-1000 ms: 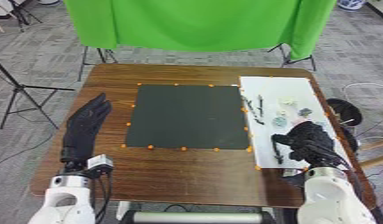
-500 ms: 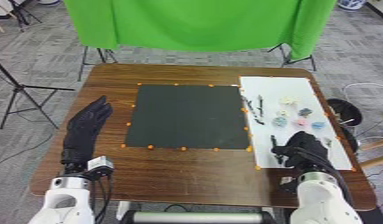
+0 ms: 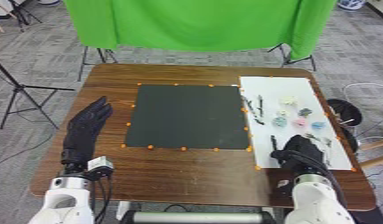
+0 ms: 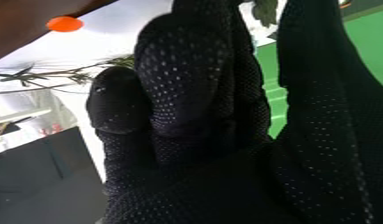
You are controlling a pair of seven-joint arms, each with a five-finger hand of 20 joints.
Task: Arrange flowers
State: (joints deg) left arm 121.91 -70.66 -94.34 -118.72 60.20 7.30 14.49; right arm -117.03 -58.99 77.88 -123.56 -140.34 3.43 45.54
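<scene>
Flowers point(image 3: 299, 122) lie on the white sheet point(image 3: 267, 85), ahead of the right hand point(image 3: 301, 149), their small heads in a loose group past its fingers. A dark stem point(image 3: 274, 142) is just to that hand's left, its long axis running roughly forward and back, much as the hand points; a pale sprig point(image 3: 327, 143) lies close on its right. The right hand is nearly closed, its fingers curled, with nothing in its grasp. The left hand point(image 3: 85, 125) is open, well off to the left across the dark mat point(image 3: 187, 117), so the right is plainly the nearer one. To take the stem, the right hand would probably need to shift left and close across its length; for the heads, reach forward.
</scene>
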